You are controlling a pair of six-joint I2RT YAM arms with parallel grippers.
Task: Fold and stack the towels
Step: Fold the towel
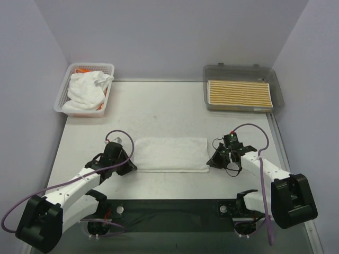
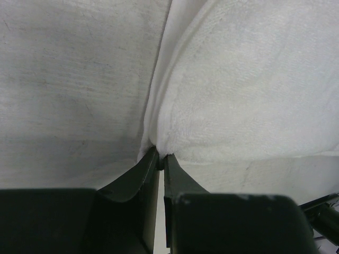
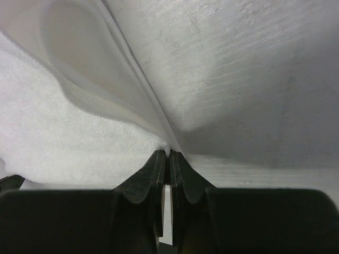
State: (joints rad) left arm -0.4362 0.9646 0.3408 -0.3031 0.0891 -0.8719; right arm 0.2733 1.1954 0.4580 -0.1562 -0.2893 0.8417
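A plain white towel (image 1: 170,154) lies folded flat on the table between the two arms. My left gripper (image 1: 128,165) is shut on its near left corner; the left wrist view shows the white terry (image 2: 249,84) pinched at my fingertips (image 2: 151,161). My right gripper (image 1: 211,161) is shut on the towel's near right corner; the right wrist view shows the towel's edge (image 3: 79,132) nipped between the fingertips (image 3: 159,159). A yellow-and-white striped towel (image 1: 240,93) lies folded in the grey tray. More white towels (image 1: 87,91) with some orange cloth sit heaped in the basket.
The white mesh basket (image 1: 108,67) stands at the back left corner of the table. The grey translucent tray (image 1: 238,71) stands at the back right. Walls close in the back and both sides. Cables loop over both arms.
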